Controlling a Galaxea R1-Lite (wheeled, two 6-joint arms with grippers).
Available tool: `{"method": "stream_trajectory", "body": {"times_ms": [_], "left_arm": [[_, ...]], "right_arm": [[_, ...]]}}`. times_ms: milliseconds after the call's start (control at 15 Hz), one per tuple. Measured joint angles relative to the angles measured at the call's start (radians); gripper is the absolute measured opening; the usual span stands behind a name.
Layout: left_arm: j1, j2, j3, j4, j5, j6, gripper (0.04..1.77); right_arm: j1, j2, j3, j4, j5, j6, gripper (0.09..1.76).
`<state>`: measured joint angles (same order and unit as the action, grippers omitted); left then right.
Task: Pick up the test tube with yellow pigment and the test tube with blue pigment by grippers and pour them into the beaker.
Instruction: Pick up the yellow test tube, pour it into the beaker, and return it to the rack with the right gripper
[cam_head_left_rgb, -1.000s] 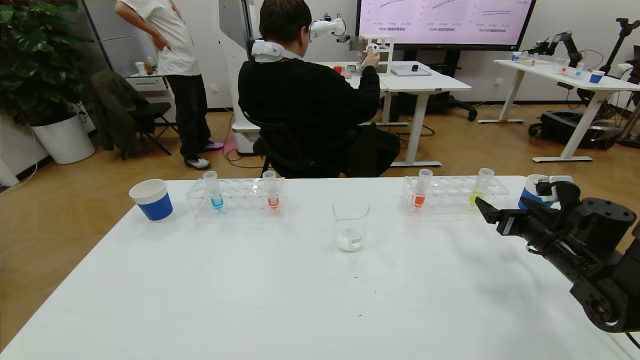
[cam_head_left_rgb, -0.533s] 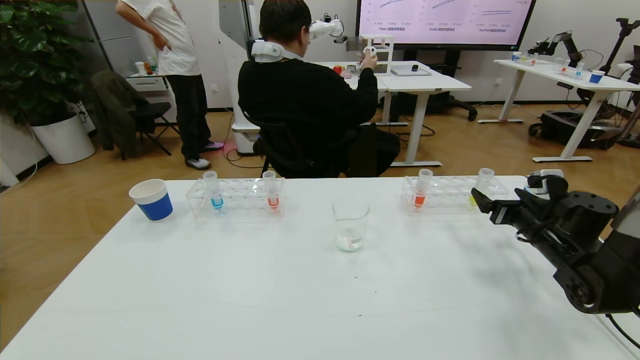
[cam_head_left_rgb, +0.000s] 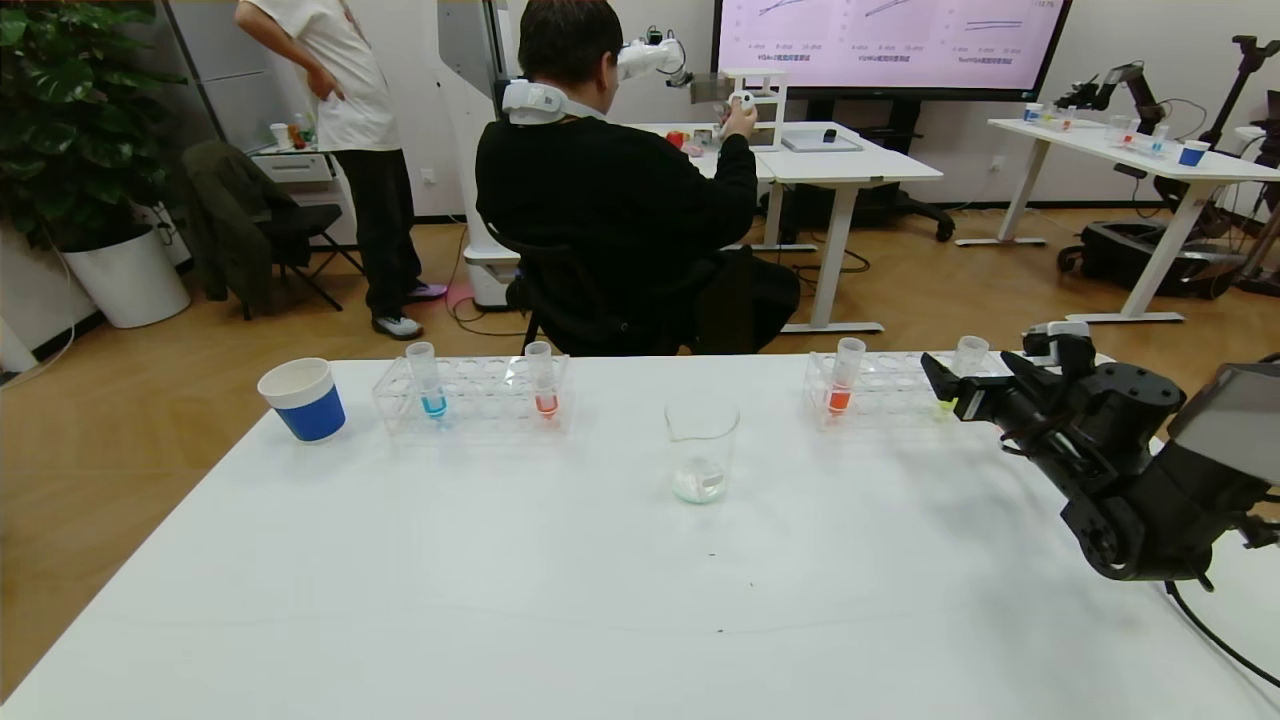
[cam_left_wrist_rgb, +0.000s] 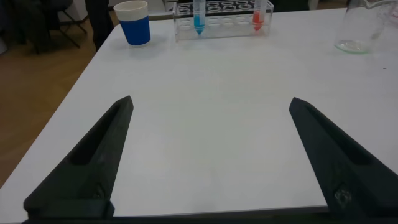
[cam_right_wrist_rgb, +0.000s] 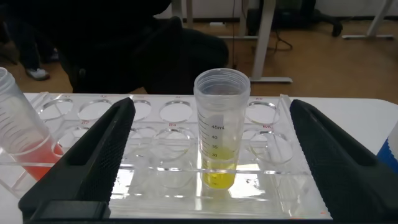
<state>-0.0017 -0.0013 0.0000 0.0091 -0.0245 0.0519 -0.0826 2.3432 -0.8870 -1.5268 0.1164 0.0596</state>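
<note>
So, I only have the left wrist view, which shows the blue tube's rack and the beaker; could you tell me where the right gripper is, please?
Observer: The right gripper is at the clear rack on the table's right side, level with the test tube with yellow pigment.
Operator: Is it holding that tube?
Observer: No. In the right wrist view its jaws stand open, with the tube upright in its hole between them, clear of both.
Operator: Is anything else in that rack?
Observer: One tube with orange-red liquid, at the end nearer the beaker.
</note>
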Motion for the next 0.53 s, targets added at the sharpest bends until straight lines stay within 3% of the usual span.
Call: {"method": "stream_trajectory", "body": {"times_ms": [533], "left_arm": [[0.0, 0.0, 0.0, 0.0, 0.0, 0.0, 1.75]], "right_arm": [[-0.005, 0.058, -0.108, 0.029, 0.002, -0.001, 1.73]]}}
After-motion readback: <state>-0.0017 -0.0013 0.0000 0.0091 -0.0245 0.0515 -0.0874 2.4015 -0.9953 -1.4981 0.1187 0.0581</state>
